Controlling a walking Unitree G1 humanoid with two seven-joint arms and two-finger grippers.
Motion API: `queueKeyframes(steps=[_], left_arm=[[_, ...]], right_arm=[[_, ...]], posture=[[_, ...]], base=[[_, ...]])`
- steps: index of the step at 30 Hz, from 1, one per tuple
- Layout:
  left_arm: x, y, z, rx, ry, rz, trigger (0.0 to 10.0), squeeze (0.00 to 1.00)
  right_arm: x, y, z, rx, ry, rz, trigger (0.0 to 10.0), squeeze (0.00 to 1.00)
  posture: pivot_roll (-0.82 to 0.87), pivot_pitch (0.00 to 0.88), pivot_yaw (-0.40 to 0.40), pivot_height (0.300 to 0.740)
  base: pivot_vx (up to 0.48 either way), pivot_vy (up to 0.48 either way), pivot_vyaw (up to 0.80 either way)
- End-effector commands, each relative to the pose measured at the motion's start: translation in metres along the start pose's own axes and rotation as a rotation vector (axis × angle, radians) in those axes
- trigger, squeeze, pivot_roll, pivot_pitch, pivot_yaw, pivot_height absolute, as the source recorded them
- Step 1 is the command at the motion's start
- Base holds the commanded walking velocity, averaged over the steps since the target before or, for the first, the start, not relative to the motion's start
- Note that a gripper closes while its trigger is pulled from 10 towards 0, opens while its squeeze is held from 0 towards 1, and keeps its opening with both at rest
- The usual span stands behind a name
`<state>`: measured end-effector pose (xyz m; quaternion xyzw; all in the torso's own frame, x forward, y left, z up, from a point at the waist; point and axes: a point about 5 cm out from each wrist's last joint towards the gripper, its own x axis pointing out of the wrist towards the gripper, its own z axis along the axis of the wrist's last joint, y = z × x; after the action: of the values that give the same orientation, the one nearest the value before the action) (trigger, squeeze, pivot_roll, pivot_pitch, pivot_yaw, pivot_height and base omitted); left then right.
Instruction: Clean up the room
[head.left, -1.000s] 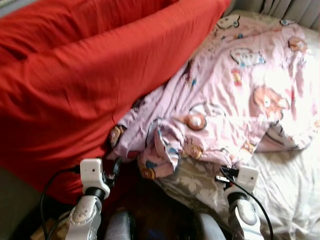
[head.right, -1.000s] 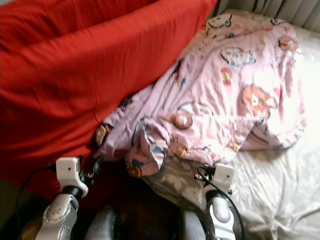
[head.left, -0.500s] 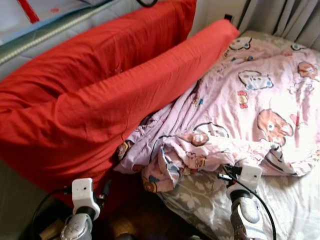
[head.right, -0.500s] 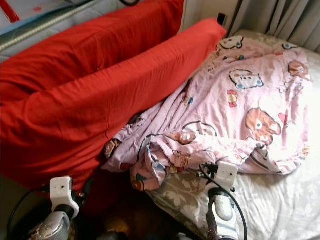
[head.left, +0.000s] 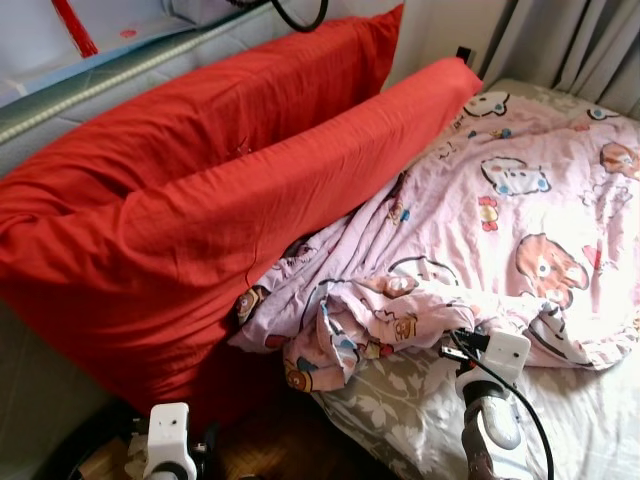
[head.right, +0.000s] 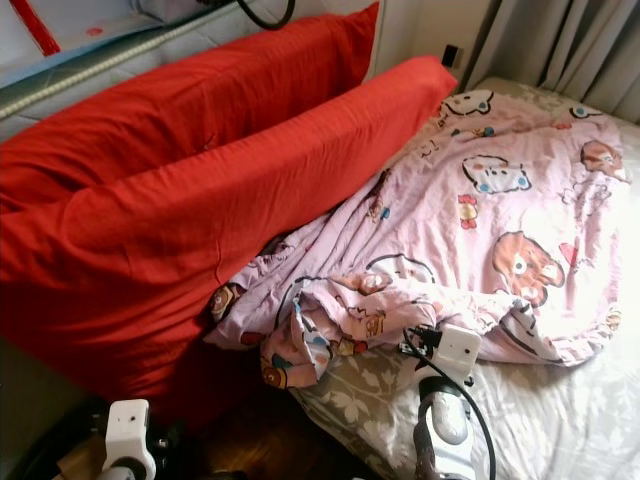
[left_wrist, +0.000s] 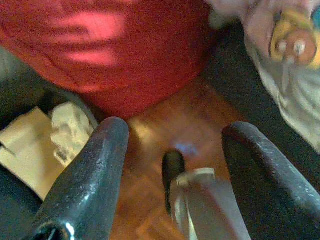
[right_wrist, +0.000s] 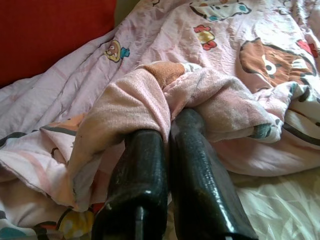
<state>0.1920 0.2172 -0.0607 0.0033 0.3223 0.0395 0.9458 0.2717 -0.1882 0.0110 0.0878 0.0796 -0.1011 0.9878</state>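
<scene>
Right gripper (right_wrist: 167, 125) has its two black fingers pinched together on a fold of the pink cartoon blanket (head.left: 500, 210), which lies rumpled across the bed (head.left: 590, 430) beside the red cushion (head.left: 200, 200). Left gripper (left_wrist: 172, 145) hangs spread wide above the wooden floor (left_wrist: 170, 125), holding nothing.

This is a bedroom in a home, and the bed (head.left: 560, 440) with its pale leaf-patterned sheet is the clearest sign of it. On the bed lies a rumpled pink blanket (head.left: 500, 220) printed with cartoon bears, and along the bed's left side a big folded red cushion leans against another mattress. Grey curtains (head.right: 560, 45) hang beyond the far end of the bed, and wooden floor (left_wrist: 165, 130) shows below its near edge.
</scene>
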Motion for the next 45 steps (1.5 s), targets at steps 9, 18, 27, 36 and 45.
queueKeyframes(steps=[9,18,27,36,45], left_arm=[[-0.01,-0.007,-0.033,0.006,0.139,0.001,10.0,0.0],[-0.013,-0.003,-0.038,0.005,0.159,0.004,10.0,0.0],[-0.018,0.0,-0.048,0.0,0.198,0.009,10.0,0.0],[-0.019,-0.004,-0.053,-0.013,0.227,0.005,10.0,0.0],[-0.021,-0.015,-0.059,-0.017,0.248,-0.011,10.0,0.0]], right_arm=[[0.003,-0.005,0.007,-0.002,-0.035,-0.035,10.0,0.0],[0.005,-0.008,0.011,-0.007,-0.049,-0.046,10.0,0.0],[0.003,-0.007,0.01,-0.006,-0.051,-0.052,10.0,0.0],[0.004,-0.009,0.012,-0.007,-0.062,-0.069,10.0,0.0],[0.001,-0.01,0.01,-0.005,-0.062,-0.075,10.0,0.0]], posture=[[0.14,0.189,-0.031,0.74],[0.14,0.193,-0.033,0.74],[0.14,0.19,-0.032,0.74],[0.14,0.181,-0.028,0.74],[0.14,0.166,-0.025,0.74]], base=[[0.0,0.0,0.0],[0.0,0.0,0.0],[0.0,0.0,0.0],[0.0,0.0,0.0],[-0.136,0.0,0.0]])
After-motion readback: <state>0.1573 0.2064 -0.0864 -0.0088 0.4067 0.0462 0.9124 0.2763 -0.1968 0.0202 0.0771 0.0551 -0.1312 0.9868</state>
